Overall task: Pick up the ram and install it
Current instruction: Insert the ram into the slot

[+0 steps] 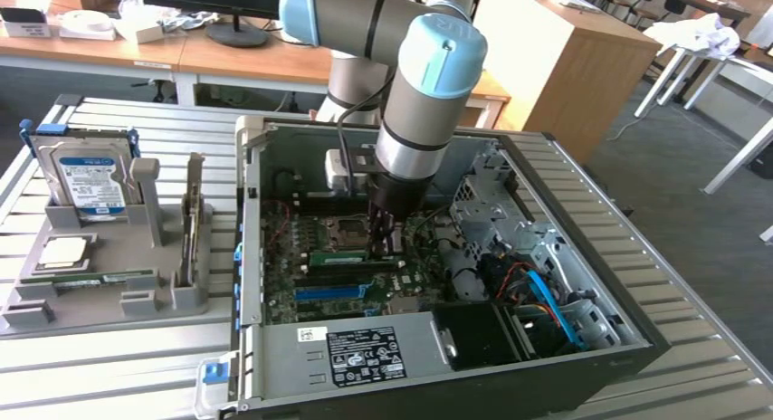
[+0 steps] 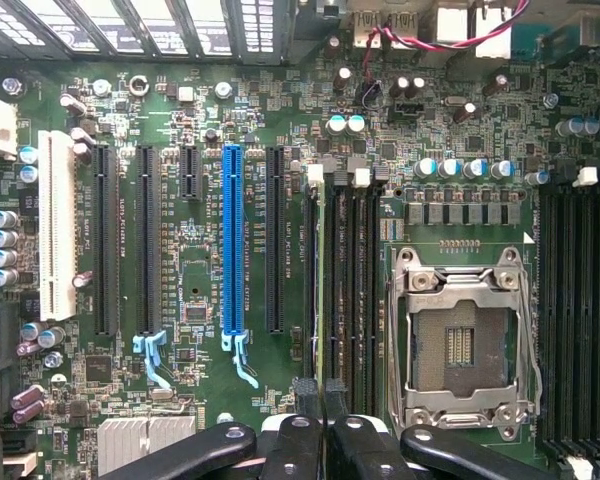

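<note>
My gripper (image 1: 384,246) reaches straight down into the open computer case (image 1: 628,338), over the motherboard (image 2: 190,210). In the wrist view its black fingers (image 2: 292,430) are shut on the ram (image 2: 324,280). The ram is a thin green stick seen edge-on, running along the black memory slots (image 2: 352,290) beside the empty processor socket (image 2: 460,335). In the exterior view the ram (image 1: 338,255) shows as a short green strip just to the left of the gripper. Whether it is seated in a slot I cannot tell.
A grey tray (image 1: 72,307) at the exterior view's left holds a hard drive (image 1: 87,180), a silver processor (image 1: 63,250), an upright expansion card (image 1: 191,225) and a green stick (image 1: 90,277) lying flat. A blue slot (image 2: 232,240) and further memory slots (image 2: 575,300) flank the gripper.
</note>
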